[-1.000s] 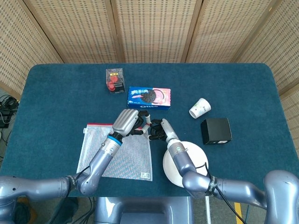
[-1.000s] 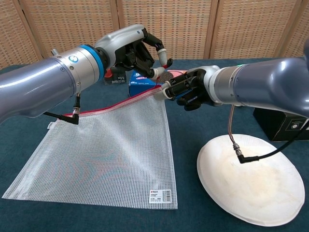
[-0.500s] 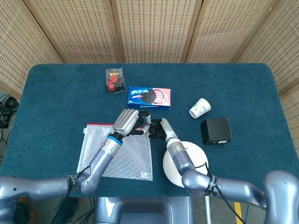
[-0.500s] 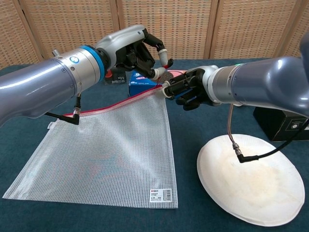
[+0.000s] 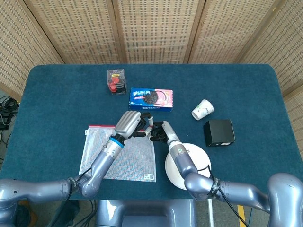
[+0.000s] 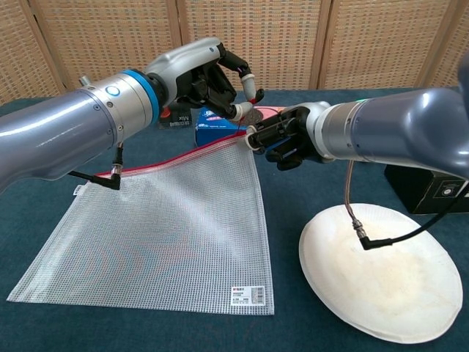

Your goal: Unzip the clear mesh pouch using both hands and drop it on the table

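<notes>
In the chest view the clear mesh pouch [image 6: 154,235] fills the lower left of the frame, its bottom edge flat on the blue table [image 6: 308,183] and its red zip edge [image 6: 176,158] climbing toward the centre, where the top right corner is lifted off the cloth. It looks light and flexible — mesh-reinforced plastic sheet that bends smoothly and mostly keeps its flat shape, but the zip will run only if the edge is kept taut between two holds. Above that corner, upper centre-left, the left hand [image 6: 209,77] is curled with its fingertips [image 6: 236,110] down at the zip end; it seems to be pinching the slider or its tab, though the contact itself is too small to be sure. Just right of it, the right hand [image 6: 282,139] is clenched on the pouch's corner, anchoring it. The best holds are the reinforced zip tape and the tab, not the mesh sheet. Further right lies a white plate [image 6: 381,279].
</notes>
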Controlling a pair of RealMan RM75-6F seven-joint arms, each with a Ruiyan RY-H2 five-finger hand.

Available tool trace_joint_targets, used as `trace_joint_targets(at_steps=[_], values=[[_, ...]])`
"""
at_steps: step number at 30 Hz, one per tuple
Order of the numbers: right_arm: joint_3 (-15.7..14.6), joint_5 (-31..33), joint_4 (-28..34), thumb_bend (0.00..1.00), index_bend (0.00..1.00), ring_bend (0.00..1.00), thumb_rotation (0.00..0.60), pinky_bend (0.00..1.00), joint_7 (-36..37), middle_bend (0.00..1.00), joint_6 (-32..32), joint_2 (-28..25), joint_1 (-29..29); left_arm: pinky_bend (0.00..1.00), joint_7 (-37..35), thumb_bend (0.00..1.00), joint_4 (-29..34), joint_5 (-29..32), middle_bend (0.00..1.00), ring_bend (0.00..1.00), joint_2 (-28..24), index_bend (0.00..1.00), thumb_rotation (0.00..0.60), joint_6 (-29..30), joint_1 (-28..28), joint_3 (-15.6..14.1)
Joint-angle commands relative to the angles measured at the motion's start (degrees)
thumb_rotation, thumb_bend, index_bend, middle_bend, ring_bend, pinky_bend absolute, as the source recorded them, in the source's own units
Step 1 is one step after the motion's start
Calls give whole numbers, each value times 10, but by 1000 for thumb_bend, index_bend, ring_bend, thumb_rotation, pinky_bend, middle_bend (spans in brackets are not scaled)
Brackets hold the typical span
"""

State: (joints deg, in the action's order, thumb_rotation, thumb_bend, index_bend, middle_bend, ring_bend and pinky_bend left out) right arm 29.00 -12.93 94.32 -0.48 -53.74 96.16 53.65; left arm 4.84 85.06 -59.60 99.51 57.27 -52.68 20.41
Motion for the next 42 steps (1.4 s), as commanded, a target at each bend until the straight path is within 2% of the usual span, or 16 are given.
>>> trace_joint_targets(at_steps=[1, 10, 20, 27, 42], values=[[2, -4, 1, 698, 687, 870, 600, 1000, 3, 864, -2, 0, -2, 1000, 0, 784, -1, 0, 940, 961, -1, 913, 600, 0, 1, 0], [11, -42, 8, 745, 751, 881, 600, 1000, 27, 879, -17, 2, -20, 1000, -14, 787, -7, 5, 940, 961, -6, 916, 600, -3, 9, -1], [24, -73, 18, 754, 771, 894, 600, 1000, 50, 893, -24, -4, -40, 1000, -47, 882, -24, 15, 941, 961, -21, 920, 600, -17, 22, 4], [37, -101, 31, 777, 786, 906, 600, 1000, 80, 899, -13, -15, -58, 1000, -67, 892, -47, 16, 941, 961, -22, 920, 600, -28, 27, 3], [69, -99, 68, 782, 799, 906, 600, 1000, 112, 900, -1, -58, -75, 1000, -96, 891, -91, 12, 941, 961, -26, 920, 600, -38, 37, 4]])
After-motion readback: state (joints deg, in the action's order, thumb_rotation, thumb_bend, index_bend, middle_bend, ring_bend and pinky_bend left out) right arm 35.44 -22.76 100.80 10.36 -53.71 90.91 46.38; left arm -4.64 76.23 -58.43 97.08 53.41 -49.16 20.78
